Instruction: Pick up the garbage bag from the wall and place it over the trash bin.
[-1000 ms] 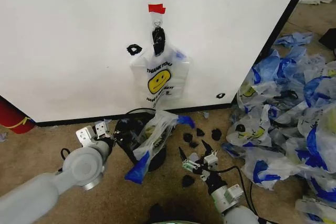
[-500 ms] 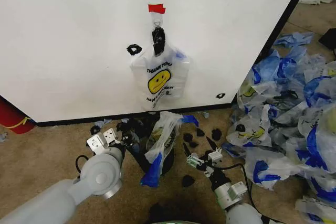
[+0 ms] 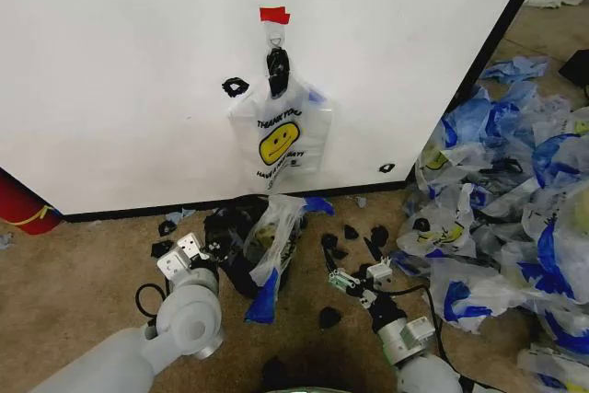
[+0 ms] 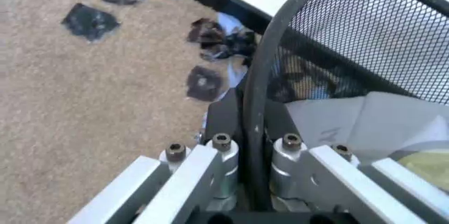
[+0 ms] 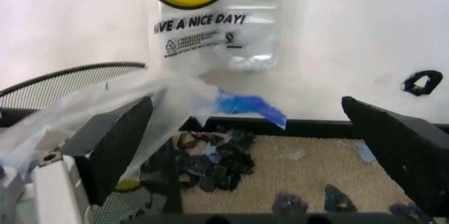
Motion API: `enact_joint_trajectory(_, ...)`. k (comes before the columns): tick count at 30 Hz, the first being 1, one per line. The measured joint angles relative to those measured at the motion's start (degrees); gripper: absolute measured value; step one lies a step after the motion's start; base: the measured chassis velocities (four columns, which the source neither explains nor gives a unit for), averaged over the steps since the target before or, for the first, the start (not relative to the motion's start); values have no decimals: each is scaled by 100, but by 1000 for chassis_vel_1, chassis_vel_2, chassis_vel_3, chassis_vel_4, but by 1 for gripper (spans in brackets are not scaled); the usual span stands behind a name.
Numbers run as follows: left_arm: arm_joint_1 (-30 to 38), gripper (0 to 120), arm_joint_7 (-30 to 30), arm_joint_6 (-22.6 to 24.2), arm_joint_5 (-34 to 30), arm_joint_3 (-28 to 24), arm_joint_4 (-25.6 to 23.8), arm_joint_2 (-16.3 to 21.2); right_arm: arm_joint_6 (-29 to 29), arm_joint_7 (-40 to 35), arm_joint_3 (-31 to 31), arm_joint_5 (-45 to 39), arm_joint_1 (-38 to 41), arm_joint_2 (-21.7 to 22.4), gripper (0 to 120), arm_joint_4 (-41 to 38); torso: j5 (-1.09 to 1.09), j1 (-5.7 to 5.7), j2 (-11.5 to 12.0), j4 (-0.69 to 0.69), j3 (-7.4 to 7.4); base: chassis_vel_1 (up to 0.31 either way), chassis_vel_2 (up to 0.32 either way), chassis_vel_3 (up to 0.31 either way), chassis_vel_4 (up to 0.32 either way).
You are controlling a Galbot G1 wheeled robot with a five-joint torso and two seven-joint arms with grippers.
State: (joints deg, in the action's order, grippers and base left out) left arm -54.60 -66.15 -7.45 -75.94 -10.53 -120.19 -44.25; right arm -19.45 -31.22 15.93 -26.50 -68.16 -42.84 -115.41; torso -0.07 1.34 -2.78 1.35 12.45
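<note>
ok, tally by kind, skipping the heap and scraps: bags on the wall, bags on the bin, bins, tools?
Bag on wall: 1
Bag on bin: 1
Bin: 1
Tools: 2 (left tool shut on the bin rim, right tool open)
Total: 5

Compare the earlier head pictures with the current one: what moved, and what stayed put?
The left pincer, clamped on the round black mesh trash bin's rim, dragged it rightward and tipped it. The open right pincer edged toward the wall. The smiley-face plastic garbage bag stayed hanging on the white wall panel.
</note>
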Motion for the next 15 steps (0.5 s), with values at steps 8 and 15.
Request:
enact_joint_trajectory(8,-53,2,1,16,116,6,111,-67,9,-9,-7,-7,9,6,99,-13,1,0,0,0,0,0,0,0,0)
enact_joint_trajectory(15,-59,15,37,26,152,-20,103,-62,12,-13,-14,-9,-4,2,99,-29,1,0,0,0,0,0,0,0,0)
